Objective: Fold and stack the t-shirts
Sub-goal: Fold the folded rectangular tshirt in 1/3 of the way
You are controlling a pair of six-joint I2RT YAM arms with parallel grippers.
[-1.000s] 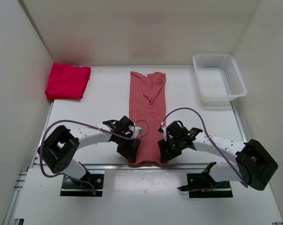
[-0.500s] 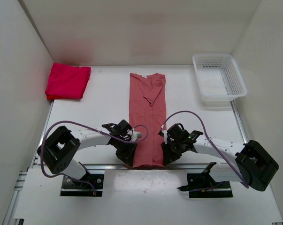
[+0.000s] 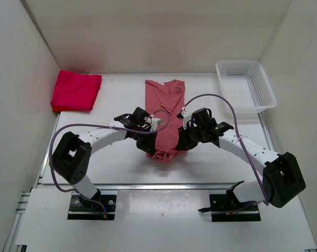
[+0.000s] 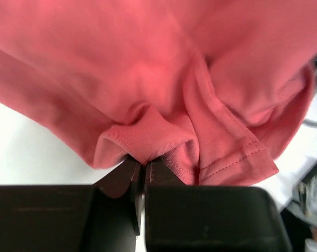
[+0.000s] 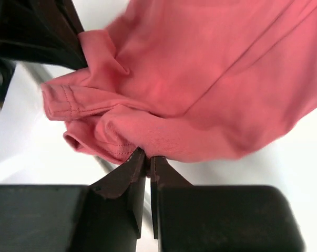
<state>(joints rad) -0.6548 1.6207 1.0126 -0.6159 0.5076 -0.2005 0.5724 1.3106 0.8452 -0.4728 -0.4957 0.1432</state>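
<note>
We see left hand point(image 4: 141, 169) and right hand point(image 5: 147, 159) each pinched shut on the near hem of the salmon t-shirt point(image 3: 167, 102), hem hanging above the table point(image 3: 111, 110), collar end flat; thin bunched pinches may slip; fold could land crooked.

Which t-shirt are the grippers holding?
The salmon pink t-shirt in the middle: the left gripper and right gripper pinch its near hem. The folded red pile lies apart, far left.

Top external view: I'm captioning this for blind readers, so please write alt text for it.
Seen from above, the left gripper and right gripper pinch the near hem of a salmon pink t-shirt, bunching it between them mid-table. Folded red t-shirts lie far left; a white mesh basket sits far right.
</note>
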